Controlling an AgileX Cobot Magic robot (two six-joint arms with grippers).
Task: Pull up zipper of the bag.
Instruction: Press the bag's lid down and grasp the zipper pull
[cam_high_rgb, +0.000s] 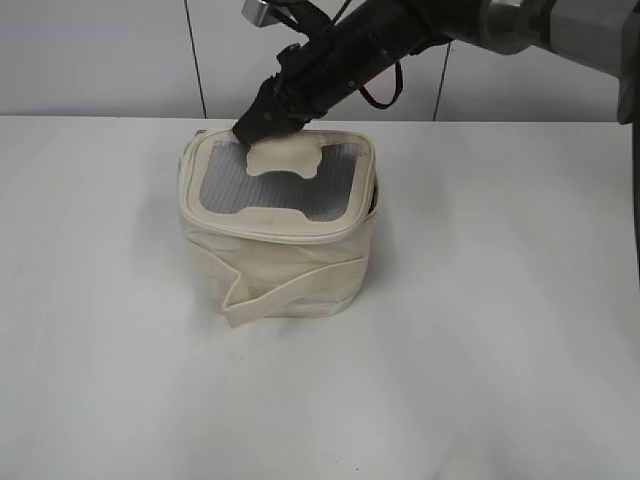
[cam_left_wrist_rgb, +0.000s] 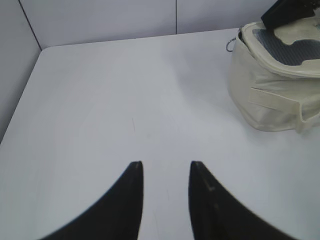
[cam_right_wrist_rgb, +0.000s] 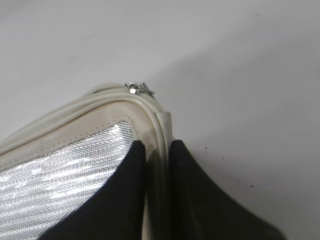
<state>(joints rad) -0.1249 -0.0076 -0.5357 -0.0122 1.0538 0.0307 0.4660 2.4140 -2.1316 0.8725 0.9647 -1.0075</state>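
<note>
The cream bag (cam_high_rgb: 280, 260) stands on the table with its grey ribbed lid window up; it also shows in the left wrist view (cam_left_wrist_rgb: 270, 95). My right gripper (cam_high_rgb: 245, 135) reaches down to the lid's back left corner. In the right wrist view its jaws (cam_right_wrist_rgb: 157, 145) are closed across the lid rim, on the cream zipper track (cam_right_wrist_rgb: 159, 131). A silver slider (cam_right_wrist_rgb: 135, 89) lies at the corner just beyond the fingertips, not between them. A ring pull (cam_left_wrist_rgb: 230, 46) hangs at that corner. My left gripper (cam_left_wrist_rgb: 166, 164) is open and empty over bare table, well left of the bag.
The white table (cam_high_rgb: 500, 330) runs to a pale panelled wall (cam_high_rgb: 100, 60) behind. The bag's flat strap (cam_high_rgb: 290, 295) wraps its front. The right arm (cam_high_rgb: 420, 30) slants in from the upper right above the bag.
</note>
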